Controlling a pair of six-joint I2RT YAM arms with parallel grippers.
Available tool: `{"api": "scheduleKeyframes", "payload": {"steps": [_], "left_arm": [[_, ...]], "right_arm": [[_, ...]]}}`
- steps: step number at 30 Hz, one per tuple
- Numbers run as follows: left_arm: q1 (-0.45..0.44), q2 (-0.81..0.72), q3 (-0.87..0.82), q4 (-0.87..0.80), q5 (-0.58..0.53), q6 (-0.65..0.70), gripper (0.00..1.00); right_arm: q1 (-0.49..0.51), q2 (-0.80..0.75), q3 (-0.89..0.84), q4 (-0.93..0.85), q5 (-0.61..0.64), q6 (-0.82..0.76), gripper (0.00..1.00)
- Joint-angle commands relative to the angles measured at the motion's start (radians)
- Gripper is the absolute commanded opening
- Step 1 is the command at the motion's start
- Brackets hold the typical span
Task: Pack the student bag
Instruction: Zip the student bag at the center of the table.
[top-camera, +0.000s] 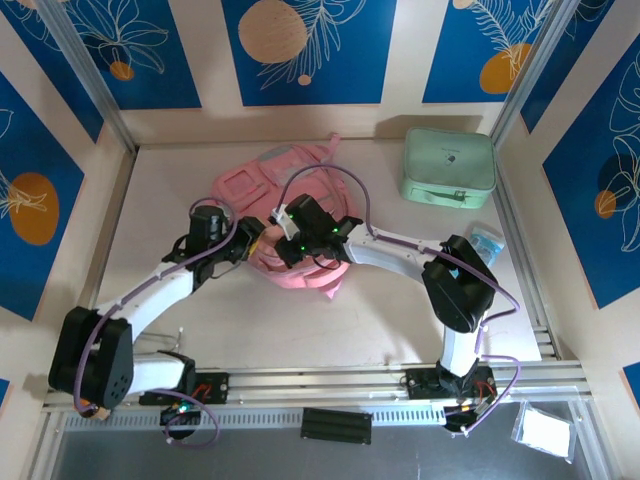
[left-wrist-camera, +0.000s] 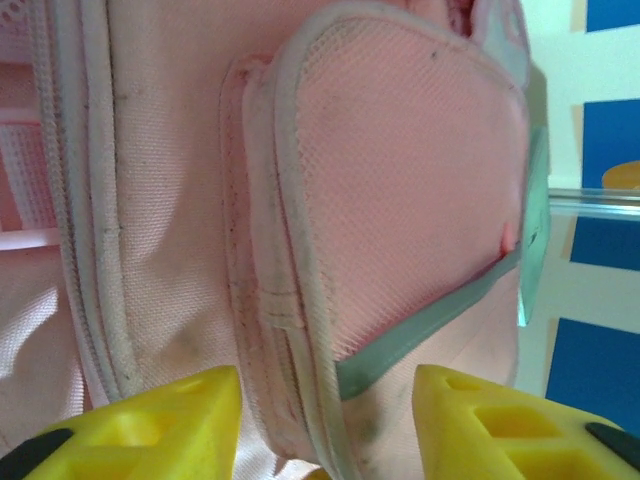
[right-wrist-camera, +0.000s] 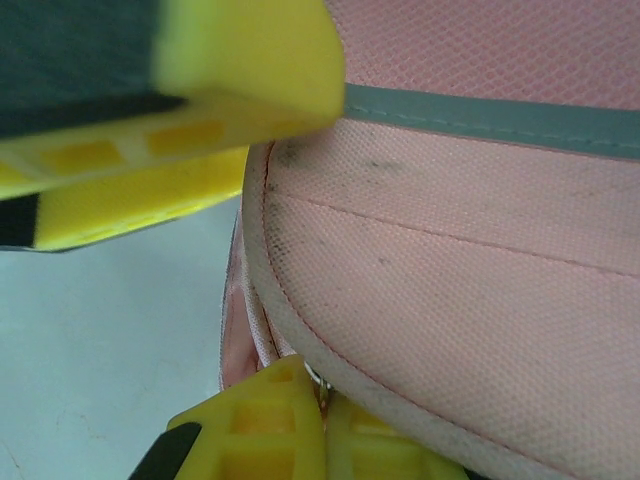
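**A:** how far along is the packing? go left to right pls

**B:** Barely begun imo. The left pincer (left-wrist-camera: 328, 378) has its fingers apart, straddling the piped edge of a front pocket, and isn't clamped on anything I can see. The student bag (top-camera: 262, 185) lies flat around the middle of the table (top-camera: 330, 320), a bit toward the back, with both arms at its near edge. The right pincer (right-wrist-camera: 320, 385) is clenched tight right at the bag's rim. There's a tiny metal glint between the tips, might be a zip pull, can't swear to it.

**A:** anything inside yet?

**B:** Can't see in. No opening shows, so my guess is it's not unzipped yet. Further right, the mint green case (top-camera: 448, 167) sits closed near the back right corner, well apart from the bag, contents hidden. Nearer than that, a small blue packet (top-camera: 486, 240) lies loose by the table's right edge. So opening, loading and closing all look left to do.
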Motion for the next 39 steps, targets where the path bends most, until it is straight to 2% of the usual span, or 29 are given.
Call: {"api": "scheduleKeyframes", "payload": {"steps": [1,4,8,10,15,21,26,30,33,35,39], "left_arm": [[-0.001,0.028,0.019,0.048,0.032,-0.018,0.4],[0.0,0.042,0.018,0.058,0.03,-0.027,0.28],[-0.001,0.047,0.022,0.053,0.022,-0.011,0.06],[0.001,0.051,0.03,0.04,0.02,0.008,0.0],[0.002,0.066,0.08,-0.026,0.033,0.089,0.0],[0.002,0.091,0.108,-0.05,0.061,0.124,0.0],[0.004,0.145,0.183,-0.119,0.088,0.203,0.0],[0.03,0.246,0.343,-0.273,0.113,0.343,0.0],[0.058,0.304,0.435,-0.333,0.103,0.399,0.0],[0.076,0.326,0.475,-0.361,0.087,0.417,0.06],[0.112,0.303,0.491,-0.4,0.026,0.414,0.37]], "right_arm": [[0.007,0.002,0.03,0.032,-0.041,0.011,0.0],[0.007,0.0,0.025,0.018,-0.005,0.005,0.0],[-0.008,-0.027,-0.021,0.016,0.056,-0.007,0.0],[-0.023,-0.058,-0.055,0.024,0.074,-0.017,0.0],[-0.105,-0.148,-0.185,0.064,0.131,-0.042,0.0],[-0.217,-0.163,-0.164,-0.015,0.142,0.048,0.0],[-0.226,-0.173,-0.143,-0.079,0.146,0.107,0.0],[-0.199,-0.208,-0.191,-0.067,0.038,0.096,0.0],[-0.164,-0.212,-0.211,-0.043,-0.041,0.095,0.0],[-0.136,-0.199,-0.207,-0.015,-0.096,0.103,0.0],[-0.071,-0.126,-0.14,0.021,-0.156,0.129,0.0]]}}
